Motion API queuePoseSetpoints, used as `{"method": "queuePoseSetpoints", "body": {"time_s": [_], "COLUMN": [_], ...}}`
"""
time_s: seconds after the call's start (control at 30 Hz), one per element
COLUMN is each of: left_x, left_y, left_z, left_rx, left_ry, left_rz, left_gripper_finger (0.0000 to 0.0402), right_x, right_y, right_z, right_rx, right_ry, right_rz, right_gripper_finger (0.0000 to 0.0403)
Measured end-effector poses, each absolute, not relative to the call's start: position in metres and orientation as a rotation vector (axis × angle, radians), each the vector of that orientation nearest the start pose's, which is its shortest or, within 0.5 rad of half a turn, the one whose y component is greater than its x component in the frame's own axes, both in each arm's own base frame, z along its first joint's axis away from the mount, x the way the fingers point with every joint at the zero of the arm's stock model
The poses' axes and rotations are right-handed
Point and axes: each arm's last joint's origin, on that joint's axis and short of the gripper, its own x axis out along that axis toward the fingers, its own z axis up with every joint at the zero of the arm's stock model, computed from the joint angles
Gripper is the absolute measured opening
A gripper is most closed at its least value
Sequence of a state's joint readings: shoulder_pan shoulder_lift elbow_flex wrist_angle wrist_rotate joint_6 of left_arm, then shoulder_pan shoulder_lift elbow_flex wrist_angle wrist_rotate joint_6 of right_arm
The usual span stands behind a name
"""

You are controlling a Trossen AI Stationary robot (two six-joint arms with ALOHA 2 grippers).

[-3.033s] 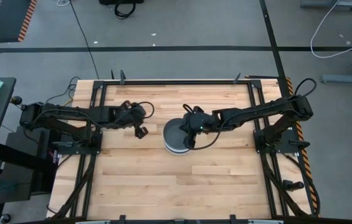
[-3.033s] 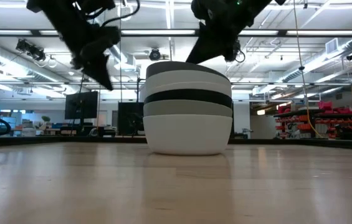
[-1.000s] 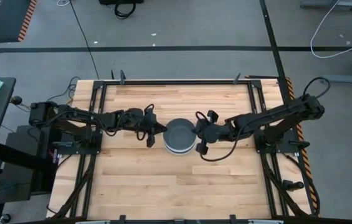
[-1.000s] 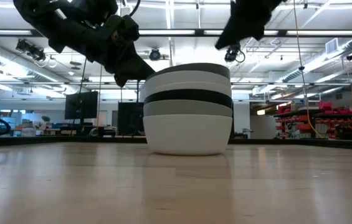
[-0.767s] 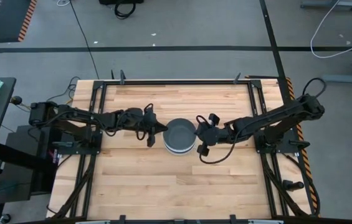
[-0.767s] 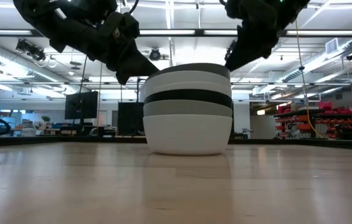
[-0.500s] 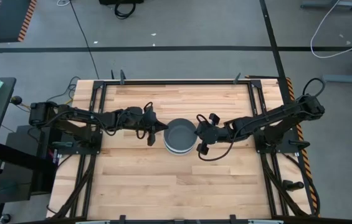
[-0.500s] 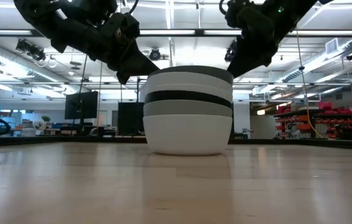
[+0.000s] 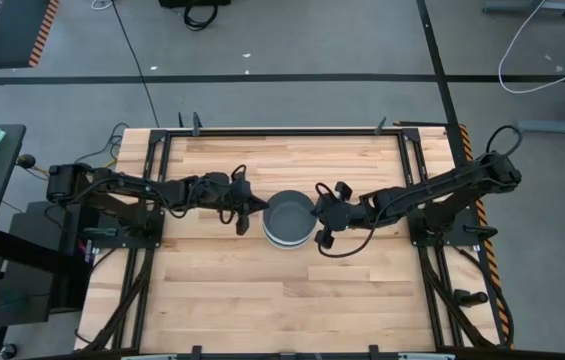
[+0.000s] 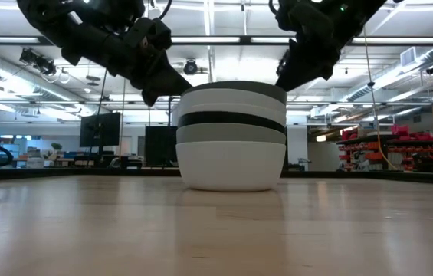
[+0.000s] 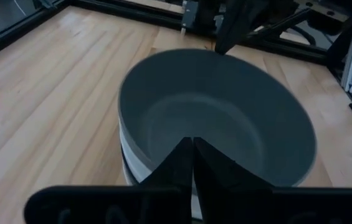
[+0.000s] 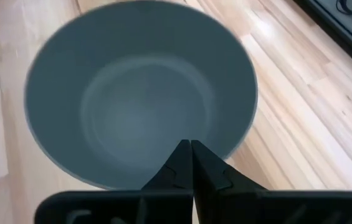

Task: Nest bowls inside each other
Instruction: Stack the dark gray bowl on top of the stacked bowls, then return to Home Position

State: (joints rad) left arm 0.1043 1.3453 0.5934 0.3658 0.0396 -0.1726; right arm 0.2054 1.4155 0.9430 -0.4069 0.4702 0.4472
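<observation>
Bowls (image 10: 231, 134) sit stacked mid-table (image 9: 282, 300). Left gripper (image 9: 252, 209) and right gripper (image 9: 314, 214), both pressed together, crowd the grey top rim.

One camera looks straight down on the whole counter (image 9: 292, 300). Another sits at counter height, close to the stack of bowls (image 10: 231, 138), facing the room. Both wrist cameras look closely into the stack's top bowl (image 11: 216, 118).
</observation>
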Motion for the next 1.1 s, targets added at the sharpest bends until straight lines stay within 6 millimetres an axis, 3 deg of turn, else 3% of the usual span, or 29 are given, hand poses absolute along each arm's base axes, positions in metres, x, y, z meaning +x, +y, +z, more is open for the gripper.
{"method": "queuePoseSetpoints", "body": {"time_s": [0.8, 1.1], "left_x": [0.271, 0.266], "left_y": [0.027, 0.027], "left_z": [0.199, 0.216], "left_rx": [-0.191, -0.139], "left_ry": [0.386, 0.293], "left_rz": [0.095, 0.082], "left_gripper_finger": [0.0023, 0.003], "right_x": [0.282, 0.269], "right_y": [0.048, 0.053], "right_z": [0.232, 0.273], "right_rx": [0.132, 0.104], "right_ry": [0.735, 0.584], "right_rz": [-0.387, -0.305], "right_gripper_finger": [0.0, 0.0005]}}
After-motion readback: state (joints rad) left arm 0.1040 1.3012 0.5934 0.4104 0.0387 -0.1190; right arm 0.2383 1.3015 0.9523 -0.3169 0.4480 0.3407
